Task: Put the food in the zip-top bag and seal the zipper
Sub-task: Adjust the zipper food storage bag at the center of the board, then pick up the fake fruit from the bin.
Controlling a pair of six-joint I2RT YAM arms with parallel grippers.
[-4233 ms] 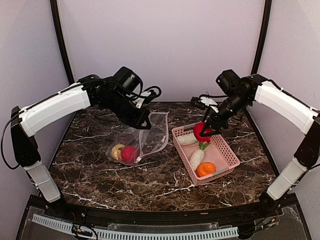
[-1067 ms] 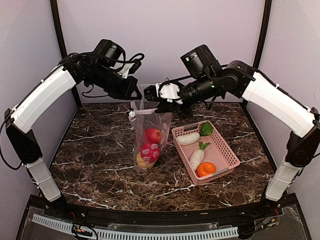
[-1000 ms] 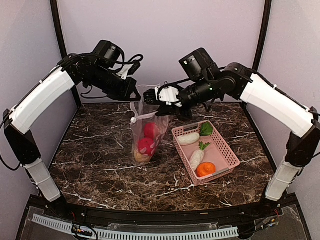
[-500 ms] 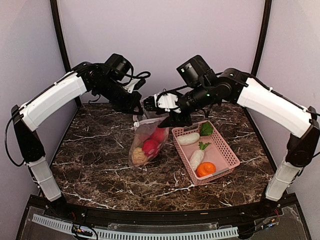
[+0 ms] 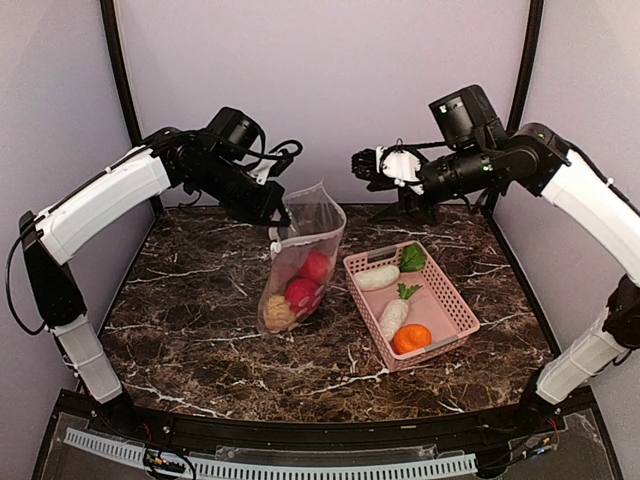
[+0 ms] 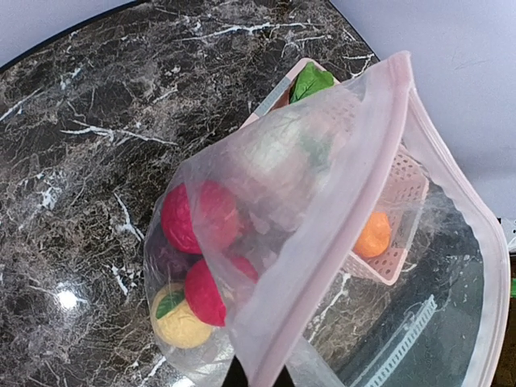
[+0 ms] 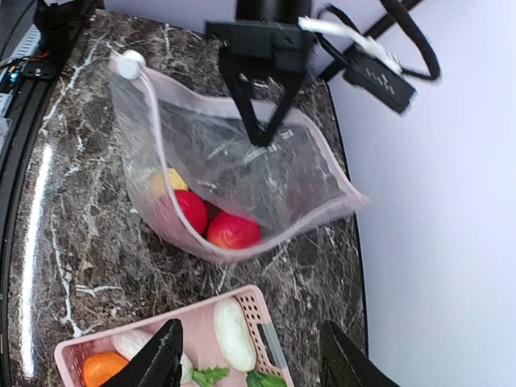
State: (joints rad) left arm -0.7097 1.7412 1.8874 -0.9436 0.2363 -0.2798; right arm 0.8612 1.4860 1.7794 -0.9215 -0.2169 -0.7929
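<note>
The clear zip-top bag [image 5: 303,250] leans on the marble with its mouth up. My left gripper [image 5: 279,214] is shut on its pale pink zipper [image 6: 339,210], fingertips at the frame's bottom edge [image 6: 258,376]. Inside lie two red balls [image 6: 190,218], a yellow-peach ball [image 6: 179,318] and a dark purple piece [image 6: 165,263]. My right gripper [image 5: 361,165] hangs open in the air right of the bag, holding nothing [image 7: 251,363]. The right wrist view looks into the open mouth of the bag [image 7: 242,165].
A pink mesh basket [image 5: 458,305] stands right of the bag. It holds two white radishes [image 5: 375,278], an orange [image 5: 411,339] and a green leafy piece [image 5: 412,257]. Dark frame posts and pale walls close in the back and sides.
My right gripper opened, let go of a red ball in the bag and drew back to the right. My left gripper raised the bag, then lowered it until it rests on the table.
</note>
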